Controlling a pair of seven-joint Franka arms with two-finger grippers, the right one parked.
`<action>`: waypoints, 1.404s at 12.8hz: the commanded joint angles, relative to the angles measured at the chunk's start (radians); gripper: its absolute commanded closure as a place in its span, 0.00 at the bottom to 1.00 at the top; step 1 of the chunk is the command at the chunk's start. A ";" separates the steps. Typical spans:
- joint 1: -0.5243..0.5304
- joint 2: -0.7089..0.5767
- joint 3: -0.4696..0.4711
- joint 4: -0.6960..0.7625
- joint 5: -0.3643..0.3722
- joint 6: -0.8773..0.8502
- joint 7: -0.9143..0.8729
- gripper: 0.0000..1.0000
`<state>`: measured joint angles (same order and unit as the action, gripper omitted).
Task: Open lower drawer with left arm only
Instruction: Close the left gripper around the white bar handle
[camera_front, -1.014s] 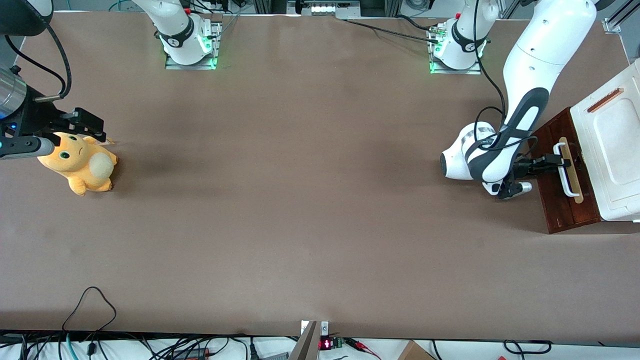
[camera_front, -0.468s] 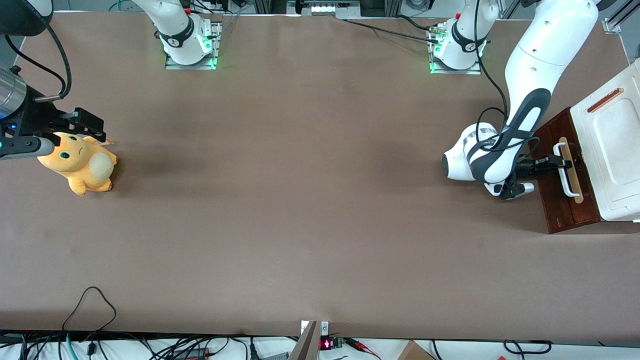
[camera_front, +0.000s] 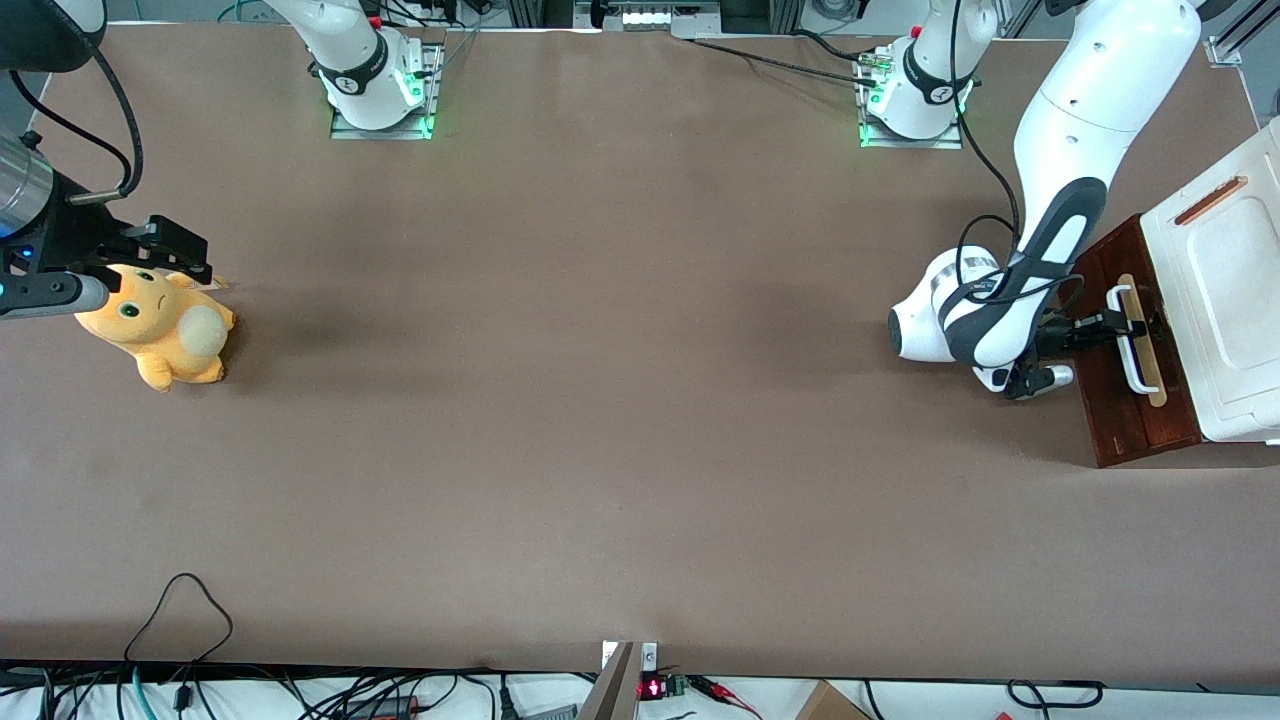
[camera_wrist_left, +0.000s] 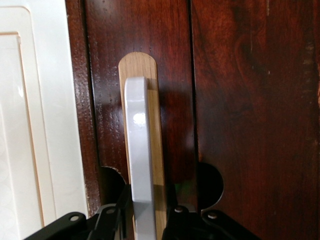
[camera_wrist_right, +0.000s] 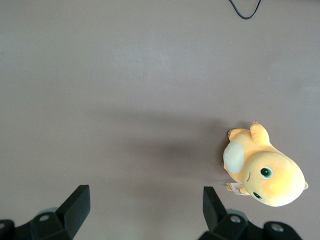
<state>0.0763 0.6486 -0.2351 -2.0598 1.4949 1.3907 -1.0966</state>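
Note:
The lower drawer (camera_front: 1128, 425) shows its dark red-brown front (camera_wrist_left: 240, 100) under the white cabinet top (camera_front: 1230, 290), at the working arm's end of the table. Its white bar handle (camera_front: 1137, 355) sits on a pale wood strip (camera_wrist_left: 159, 150). The left arm (camera_front: 1060, 130) reaches down in front of the drawer. Its black gripper (camera_front: 1115, 325) straddles one end of the handle (camera_wrist_left: 137, 140). The gripper (camera_wrist_left: 145, 212) is open: one finger (camera_wrist_left: 120, 210) lies against the bar, while the other (camera_wrist_left: 181, 215) stands slightly apart from it.
An orange plush toy (camera_front: 160, 330) lies toward the parked arm's end of the table, also seen in the right wrist view (camera_wrist_right: 265, 172). Both arm bases (camera_front: 910, 100) stand at the table edge farthest from the front camera. A black cable loop (camera_front: 180, 610) lies near the front edge.
The left arm's wrist has crept a little toward the cabinet, and the gripper sits slightly deeper over the handle. The drawer front has not moved.

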 joint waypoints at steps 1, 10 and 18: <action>0.008 0.013 -0.004 0.015 0.031 -0.012 -0.003 0.69; 0.008 0.014 -0.004 0.015 0.044 -0.012 -0.003 0.70; 0.008 0.013 -0.004 0.013 0.050 -0.012 0.000 0.98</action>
<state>0.0762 0.6506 -0.2355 -2.0593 1.5178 1.3890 -1.1119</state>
